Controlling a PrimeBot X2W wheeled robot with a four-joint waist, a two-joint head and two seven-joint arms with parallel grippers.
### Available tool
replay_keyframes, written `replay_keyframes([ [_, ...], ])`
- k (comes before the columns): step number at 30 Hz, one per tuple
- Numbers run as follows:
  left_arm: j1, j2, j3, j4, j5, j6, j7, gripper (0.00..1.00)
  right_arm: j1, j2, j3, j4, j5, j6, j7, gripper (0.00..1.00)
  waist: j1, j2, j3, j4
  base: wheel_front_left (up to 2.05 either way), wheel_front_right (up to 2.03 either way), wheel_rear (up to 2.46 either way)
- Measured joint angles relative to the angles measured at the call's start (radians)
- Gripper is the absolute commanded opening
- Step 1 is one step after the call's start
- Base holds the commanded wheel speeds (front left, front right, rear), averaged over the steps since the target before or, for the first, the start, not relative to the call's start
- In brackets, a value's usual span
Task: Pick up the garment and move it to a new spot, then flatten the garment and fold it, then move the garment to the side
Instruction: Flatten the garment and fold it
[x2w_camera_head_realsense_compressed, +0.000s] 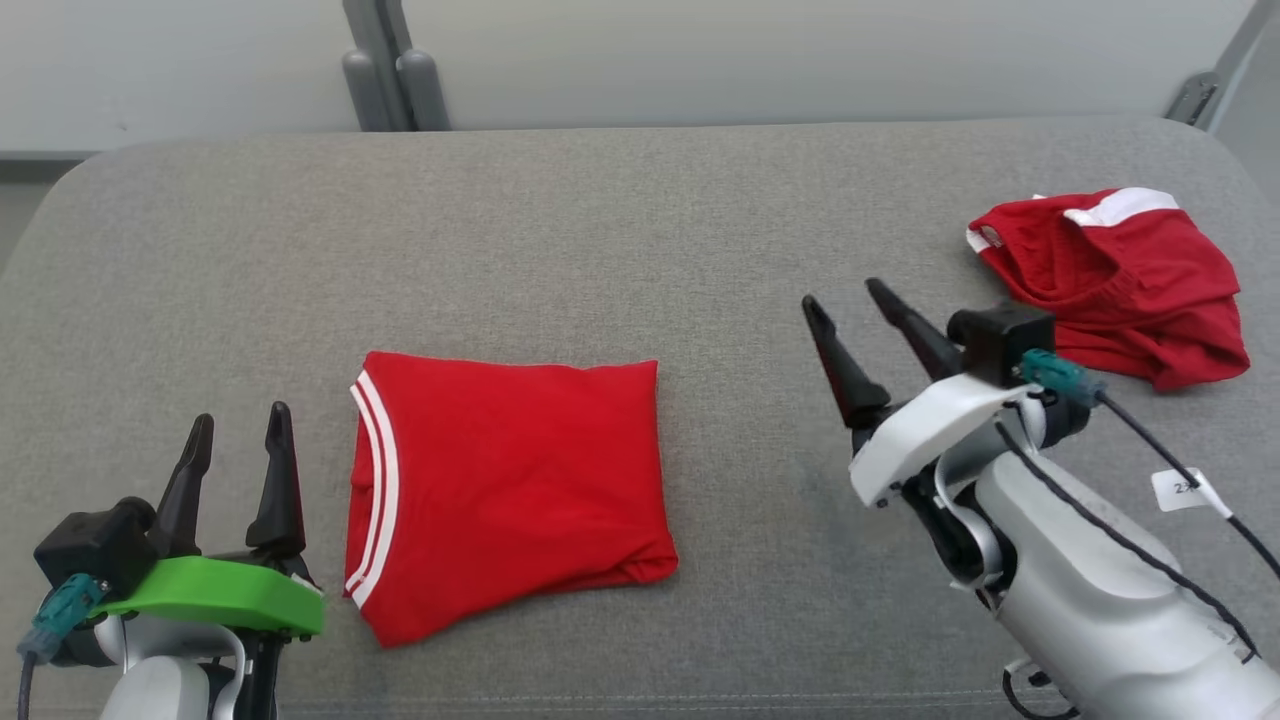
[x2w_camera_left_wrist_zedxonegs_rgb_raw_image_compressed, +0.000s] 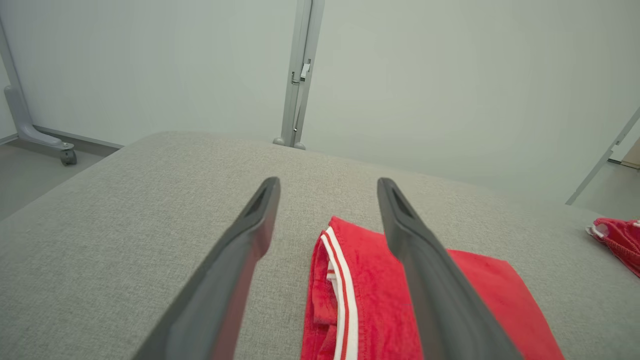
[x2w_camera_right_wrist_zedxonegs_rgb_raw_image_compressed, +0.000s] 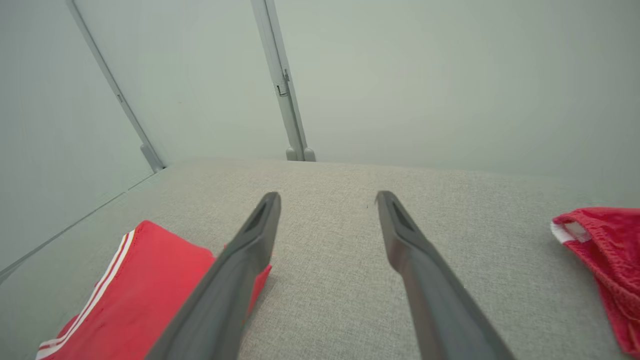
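both hands open, folded garment lies between them

my left hand (x2w_camera_head_realsense_compressed: 242, 414) hangs over the front left corner of the grey fabric-covered worktop (x2w_camera_head_realsense_compressed: 600, 250), its two dark fingers spread wide with nothing between them. just beside it, to its right, lies the folded red garment (x2w_camera_head_realsense_compressed: 500, 480), a flat, roughly square packet near the front edge and a little left of the middle. its edge with two white stripes faces my left hand. in my left wrist view my right-side finger crosses in front of the plain red part beside that striped edge, but i cannot tell whether it touches the cloth.

my right hand (x2w_camera_head_realsense_compressed: 842, 294) is raised over the right half of the worktop, fingers apart and holding nothing, well clear of the folded garment. beyond it, by the right edge, a crumpled red garment (x2w_camera_head_realsense_compressed: 1120, 280) with a white band sits in a heap. a small white label shows at its opening, too small to read. a white tag (x2w_camera_head_realsense_compressed: 1185, 490) hangs on my right arm's cable; its writing is too blurred to make out.
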Motion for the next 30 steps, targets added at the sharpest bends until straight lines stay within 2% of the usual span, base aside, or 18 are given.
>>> replay_keyframes([
  [9,0.002,-0.017,0.021,-0.022,0.010,0.001,0.000,1.00,0.105,-0.025,-0.145,-0.120,-0.065,-0.035,0.000,1.00,0.0000,0.0000,-0.010,-0.044,0.00,0.00,0.00],
  [12,0.004,-0.021,0.023,-0.030,0.014,0.001,0.000,1.00,0.142,-0.027,-0.183,-0.148,-0.081,-0.036,0.000,1.00,0.0000,0.0000,-0.010,-0.046,0.00,0.00,0.00],
  [30,0.033,-0.027,0.023,-0.034,0.024,0.001,0.000,1.00,0.268,-0.009,-0.240,-0.235,-0.165,-0.042,0.000,1.00,0.0000,0.0000,-0.012,-0.044,0.00,0.00,0.00],
])
